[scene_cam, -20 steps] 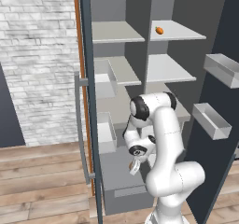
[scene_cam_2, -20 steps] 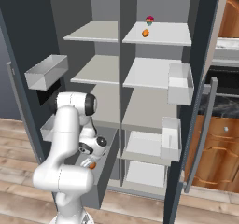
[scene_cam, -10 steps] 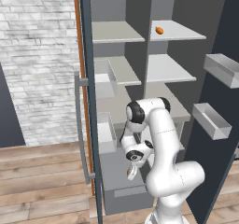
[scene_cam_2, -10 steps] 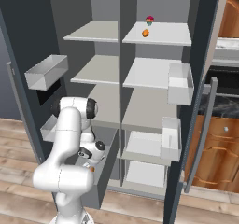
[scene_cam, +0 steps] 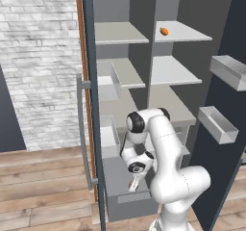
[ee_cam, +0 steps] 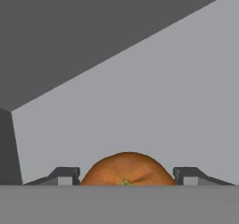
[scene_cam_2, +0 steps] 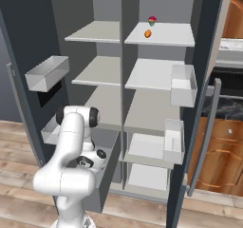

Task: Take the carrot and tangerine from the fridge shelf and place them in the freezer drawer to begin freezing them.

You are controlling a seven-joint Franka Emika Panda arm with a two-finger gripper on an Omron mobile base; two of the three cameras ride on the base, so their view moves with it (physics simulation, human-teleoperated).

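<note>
Gripper pinches the tangerine low inside the freezer drawer, unreleased; carrot waits on the fridge shelf.

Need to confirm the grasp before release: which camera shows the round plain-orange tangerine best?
Hand view: the round plain-orange tangerine sits large between the tips of the claw. In both base views the claw is low at the dark-grey freezer drawer, the fruit too small to tell.

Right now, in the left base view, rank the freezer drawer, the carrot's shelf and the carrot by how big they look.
1. Freezer drawer, though it is farthest from the camera.
2. Shelf.
3. Carrot, by far the smallest.
</note>
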